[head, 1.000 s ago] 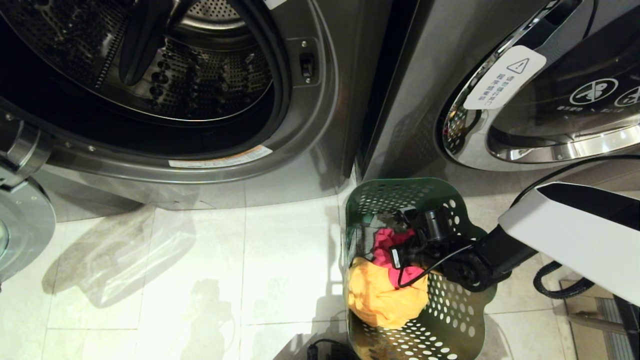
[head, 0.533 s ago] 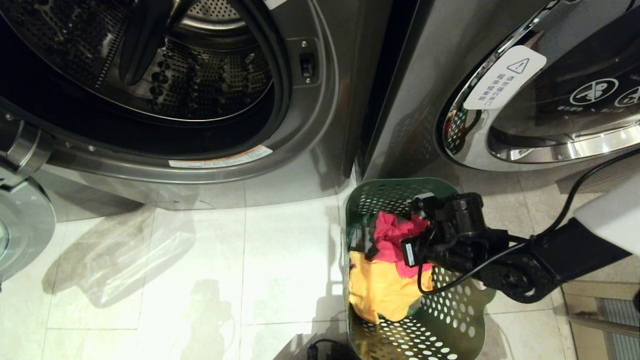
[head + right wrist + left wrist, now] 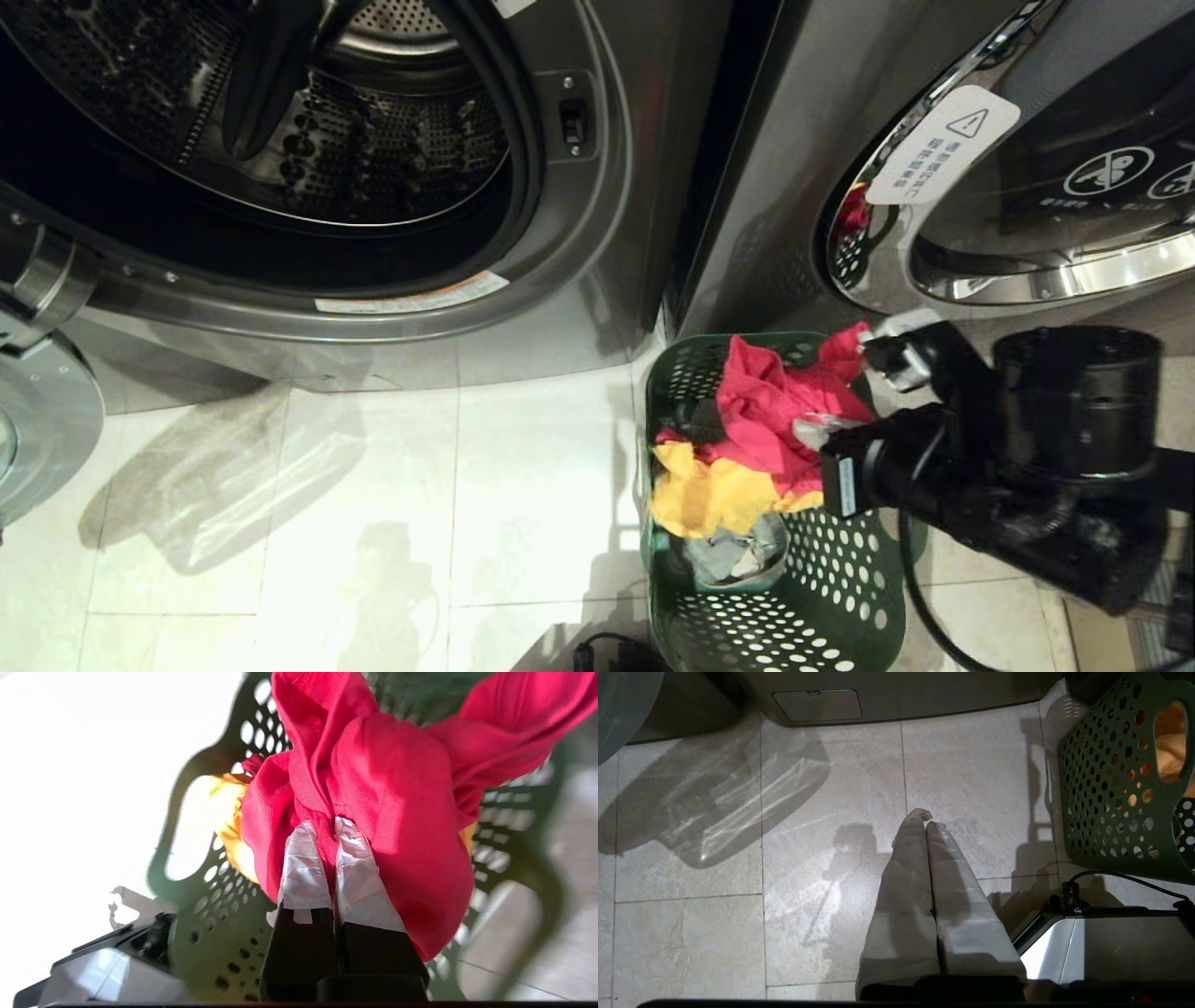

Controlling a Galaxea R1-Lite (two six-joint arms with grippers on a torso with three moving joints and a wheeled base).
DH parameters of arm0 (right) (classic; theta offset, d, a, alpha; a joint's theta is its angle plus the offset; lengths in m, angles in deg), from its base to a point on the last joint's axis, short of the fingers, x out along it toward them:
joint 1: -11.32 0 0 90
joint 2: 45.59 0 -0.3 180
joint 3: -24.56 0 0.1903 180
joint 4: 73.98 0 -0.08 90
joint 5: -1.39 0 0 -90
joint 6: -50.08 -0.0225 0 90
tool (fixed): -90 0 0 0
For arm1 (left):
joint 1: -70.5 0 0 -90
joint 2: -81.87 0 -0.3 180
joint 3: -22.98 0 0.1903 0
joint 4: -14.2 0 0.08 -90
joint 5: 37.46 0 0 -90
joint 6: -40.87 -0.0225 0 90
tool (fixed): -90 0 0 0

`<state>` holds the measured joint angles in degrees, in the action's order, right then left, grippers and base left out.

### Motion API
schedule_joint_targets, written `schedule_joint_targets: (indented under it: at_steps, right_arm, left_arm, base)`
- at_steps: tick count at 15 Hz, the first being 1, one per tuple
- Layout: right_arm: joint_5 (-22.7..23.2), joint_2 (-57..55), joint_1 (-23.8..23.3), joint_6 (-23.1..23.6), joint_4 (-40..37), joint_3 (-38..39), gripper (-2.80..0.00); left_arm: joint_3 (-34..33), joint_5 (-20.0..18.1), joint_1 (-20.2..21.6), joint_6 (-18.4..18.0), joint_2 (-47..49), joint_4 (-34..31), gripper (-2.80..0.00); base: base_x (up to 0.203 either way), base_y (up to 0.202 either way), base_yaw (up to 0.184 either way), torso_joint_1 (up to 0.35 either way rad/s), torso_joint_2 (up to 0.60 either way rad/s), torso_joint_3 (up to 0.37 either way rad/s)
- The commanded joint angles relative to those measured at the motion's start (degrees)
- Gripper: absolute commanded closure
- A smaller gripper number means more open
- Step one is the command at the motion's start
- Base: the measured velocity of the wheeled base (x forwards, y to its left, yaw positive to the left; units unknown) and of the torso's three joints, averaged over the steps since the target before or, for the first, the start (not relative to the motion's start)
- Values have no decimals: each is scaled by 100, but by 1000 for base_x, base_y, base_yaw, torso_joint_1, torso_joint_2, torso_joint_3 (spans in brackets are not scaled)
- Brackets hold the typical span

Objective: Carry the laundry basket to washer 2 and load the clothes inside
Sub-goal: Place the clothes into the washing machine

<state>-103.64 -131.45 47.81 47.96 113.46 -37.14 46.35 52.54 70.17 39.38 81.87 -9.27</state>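
Now the pink-red garment (image 3: 402, 826) is being held by the right gripper (image 3: 327, 828), whose taped fingers (image 3: 303, 868) are pinched tight on a fold of the cloth. In the head view the garment is being carried above the rim of the basket (image 3: 840, 597), draped partly over its far edge, while the yellow garment (image 3: 709, 495) and the grey one (image 3: 733, 555) are lying inside. The basket is standing on the tiled floor (image 3: 373, 523), just before the gap between two washers. The washer with the open drum (image 3: 308, 121) is lying to the left; the other washer's door (image 3: 1027, 205) is closed. No number label is visible, so which one is washer 2 cannot be told.

The left gripper (image 3: 927, 819) is parked over bare floor beside the basket, its fingers pressed together on nothing.

For this step to be done well, the grip is probably best kept firm until the cloth is hanging fully free of the basket, since a trailing end could catch the rim or drag the yellow garment along. The load is then likely best swung wide of the door seal and released only once it is well inside the drum.
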Motion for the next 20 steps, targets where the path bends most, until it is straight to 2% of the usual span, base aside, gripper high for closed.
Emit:
schedule_joint_targets:
  at_steps: [1,4,9,14,18,20]
  right_arm:
    - [-430,1423,411,30,-373,206,0]
    - [-950,2520,542,117,-991,251,0]
    - [-990,3618,576,260,-2404,-465,0]
    - [-609,3806,578,263,-2545,-1030,0]
    - [240,4214,578,255,-3547,-1310,0]
    - [368,4217,578,257,-3688,-1309,0]
  left_arm:
    - [0,0,-2,-1,2,-1,0]
    - [0,0,-2,-1,0,1,0]
    - [0,0,-2,-1,0,1,0]
    - [0,0,-2,-1,8,1,0]
    - [0,0,-2,-1,5,1,0]
    - [0,0,-2,-13,8,0,0]
  base:
    - [0,0,0,0,0,0]
    - [0,0,0,0,0,0]
    - [0,0,0,0,0,0]
    - [0,0,0,0,0,0]
    - [0,0,0,0,0,0]
    - [0,0,0,0,0,0]
